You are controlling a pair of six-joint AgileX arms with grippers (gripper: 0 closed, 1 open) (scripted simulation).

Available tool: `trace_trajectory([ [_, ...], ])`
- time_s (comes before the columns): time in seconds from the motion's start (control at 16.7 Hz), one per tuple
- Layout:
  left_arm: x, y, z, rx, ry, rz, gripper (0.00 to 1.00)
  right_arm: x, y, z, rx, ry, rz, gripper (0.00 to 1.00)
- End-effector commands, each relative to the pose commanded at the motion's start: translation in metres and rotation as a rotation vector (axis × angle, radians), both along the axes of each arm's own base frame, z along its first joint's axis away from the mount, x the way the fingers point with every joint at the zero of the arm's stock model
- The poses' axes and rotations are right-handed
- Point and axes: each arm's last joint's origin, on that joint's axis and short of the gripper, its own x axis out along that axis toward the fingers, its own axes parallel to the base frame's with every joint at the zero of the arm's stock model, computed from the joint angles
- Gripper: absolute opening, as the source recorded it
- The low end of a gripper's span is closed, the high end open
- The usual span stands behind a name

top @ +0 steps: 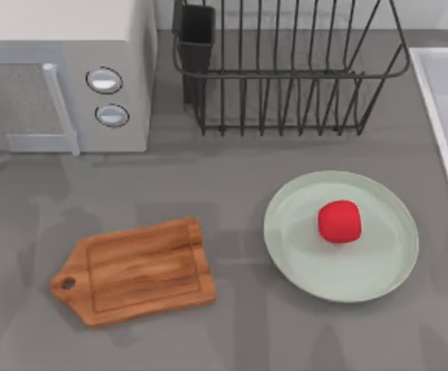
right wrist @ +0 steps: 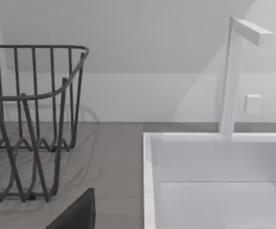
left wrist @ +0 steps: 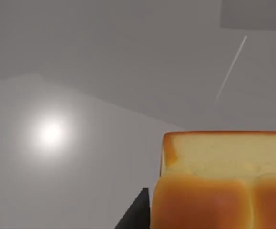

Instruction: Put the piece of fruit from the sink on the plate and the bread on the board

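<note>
The red piece of fruit [top: 339, 221] lies on the pale green plate [top: 363, 282], right of the table's middle. The wooden board [top: 135, 270] lies bare at front left, its handle pointing left. The golden bread [left wrist: 223, 181] sits very close in the left wrist view, with one dark finger [left wrist: 137, 212] of my left gripper against its side and a grey wall behind it. The sink [top: 442, 100] runs along the right edge, and its basin [right wrist: 149, 181] looks bare in the right wrist view. A dark finger [right wrist: 76, 210] of my right gripper shows above the counter beside the sink.
A microwave [top: 61, 77] stands at the back left. A black wire dish rack [top: 285, 69] with a cutlery cup stands at the back centre. The rack [right wrist: 33, 119] and a white faucet [right wrist: 233, 76] show in the right wrist view. Grey countertop separates the board from the plate.
</note>
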Motion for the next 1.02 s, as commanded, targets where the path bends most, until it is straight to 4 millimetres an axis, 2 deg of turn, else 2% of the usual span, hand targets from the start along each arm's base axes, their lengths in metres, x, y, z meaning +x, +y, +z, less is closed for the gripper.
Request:
trace_trajectory([
  [0.18, 0.002, -0.030, -0.005, 0.032, 0.002, 0.029, 0.00, 0.000, 0.000, 0.000, 0.000, 0.000, 0.000, 1.00],
  [0.42, -0.001, -0.084, -0.013, 0.077, -0.019, 0.169, 0.00, 0.000, 0.000, 0.000, 0.000, 0.000, 0.000, 1.00],
  [0.72, -0.012, -0.143, -0.020, 0.074, -0.080, 0.560, 0.00, 0.000, 0.000, 0.000, 0.000, 0.000, 0.000, 1.00],
  [1.02, -0.027, -0.175, -0.025, 0.024, -0.074, 0.935, 0.00, 0.000, 0.000, 0.000, 0.000, 0.000, 0.000, 1.00],
])
